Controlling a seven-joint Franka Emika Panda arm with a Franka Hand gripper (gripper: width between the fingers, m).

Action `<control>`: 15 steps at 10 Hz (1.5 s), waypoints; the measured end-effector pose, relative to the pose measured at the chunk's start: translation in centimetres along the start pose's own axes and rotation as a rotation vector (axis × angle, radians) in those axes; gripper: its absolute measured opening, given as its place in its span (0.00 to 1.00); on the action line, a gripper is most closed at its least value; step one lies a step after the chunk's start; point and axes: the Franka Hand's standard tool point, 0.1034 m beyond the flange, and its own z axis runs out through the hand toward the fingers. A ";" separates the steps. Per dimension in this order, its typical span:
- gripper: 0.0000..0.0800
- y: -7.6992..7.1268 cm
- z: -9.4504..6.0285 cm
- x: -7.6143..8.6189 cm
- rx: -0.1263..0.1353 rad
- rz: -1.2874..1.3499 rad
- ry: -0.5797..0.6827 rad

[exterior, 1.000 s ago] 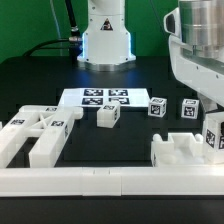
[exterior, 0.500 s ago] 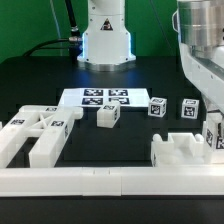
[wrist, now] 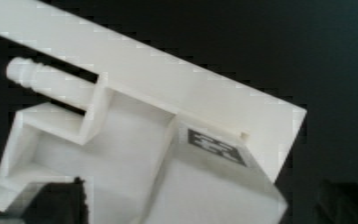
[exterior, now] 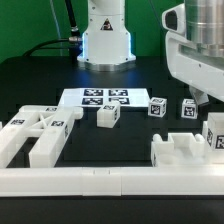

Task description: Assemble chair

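In the exterior view the chair is not yet built and lies in loose pieces on the dark tabletop. A cluster of flat slabs and leg bars lies at the exterior view's left. Three small tagged cubes sit near the marker board, and the seat block stands just behind the border rail. The gripper hangs over a tagged part at the exterior view's right edge, beside the seat block. The arm's bulk hides the jaws, but they stand wide open and nothing is held. In the wrist view a white slab part with a round peg and a square tag fills the picture. No fingers show clearly here. The step in hand looks like placing this part by the seat block. The next move probably calls for a clean lift clear of it.
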 end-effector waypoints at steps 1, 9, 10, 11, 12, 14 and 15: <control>0.81 0.0 0.0 0.0 0.000 -0.091 0.000; 0.81 0.5 0.0 -0.2 -0.105 -0.862 0.050; 0.81 0.4 0.0 -0.2 -0.107 -0.945 0.047; 0.81 0.5 0.0 -0.2 -0.109 -1.008 0.044; 0.81 0.5 0.0 -0.2 -0.110 -1.031 0.043; 0.46 0.5 0.0 -0.2 -0.109 -1.028 0.043; 0.46 0.5 0.0 -0.2 -0.109 -1.023 0.043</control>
